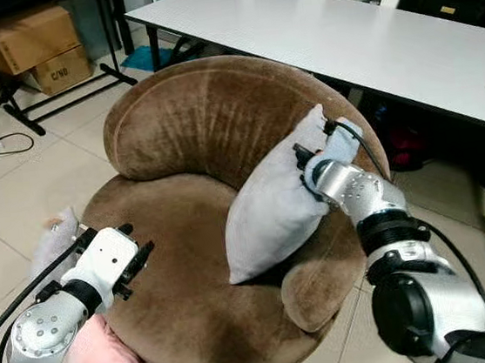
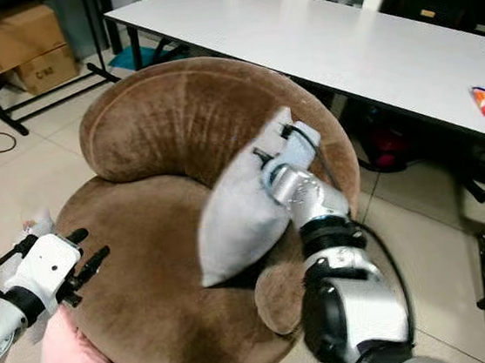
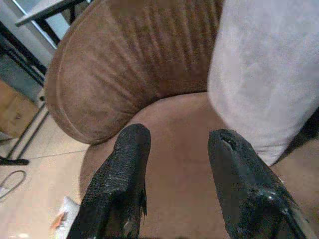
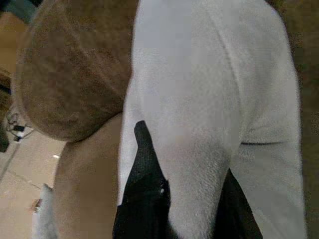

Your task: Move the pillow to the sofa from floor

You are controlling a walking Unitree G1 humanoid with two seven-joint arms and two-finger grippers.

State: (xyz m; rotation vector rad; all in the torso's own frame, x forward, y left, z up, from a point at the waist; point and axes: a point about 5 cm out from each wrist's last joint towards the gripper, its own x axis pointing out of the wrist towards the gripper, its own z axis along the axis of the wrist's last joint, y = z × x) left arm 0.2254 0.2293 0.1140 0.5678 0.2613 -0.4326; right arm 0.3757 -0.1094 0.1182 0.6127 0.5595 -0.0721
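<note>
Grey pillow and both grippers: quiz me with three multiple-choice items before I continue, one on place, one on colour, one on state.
1. Where is the grey pillow?
A. on the white table
B. on the brown sofa seat, leaning against the backrest
C. flat on the floor tiles

2. What colour is the sofa?
A. brown
B. blue
C. black

3. How are the grippers?
A. both open
B. right gripper shut on the pillow, left gripper open
C. left one shut on the pillow

Key: 1 B, its lower end rests on the seat. 2 A, the plush is brown in every view. 3 B, the right wrist view shows fabric pinched between the fingers; the left fingers stand apart over the seat.
</note>
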